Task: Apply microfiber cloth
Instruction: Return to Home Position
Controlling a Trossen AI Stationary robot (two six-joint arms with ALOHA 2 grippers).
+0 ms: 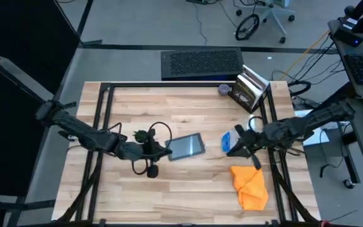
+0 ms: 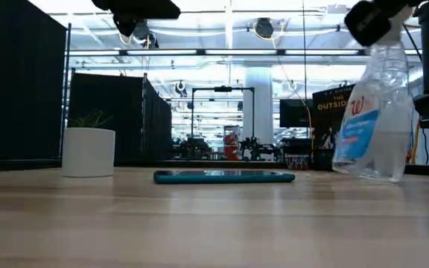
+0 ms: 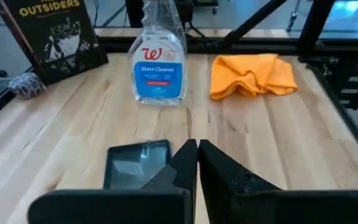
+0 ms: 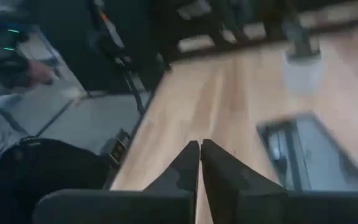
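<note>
Orange microfiber cloth [image 1: 249, 186] lies crumpled on the pale wooden desk [image 1: 169, 202], just beside the right pincer [image 4: 199, 144]. That and the left pincer [image 3: 196, 146] are pressed together, empty. We judge wiping unfinished; next, the right pincer must open while the left arm stays still by the flat dark-screened tablet [image 1: 186, 147].

"OUTSIDERS" is printed in yellow capitals across the top of the dark-covered book [image 3: 51, 37], and part of the same word, "OUTSID", can be read on it in the low view. On the clear plastic spray bottle [image 3: 158, 62] a red script "W" is shown above a blue label [image 3: 158, 82], on which "Glass Cleaner" is written in white. The smaller lines beneath cannot be read.
</note>
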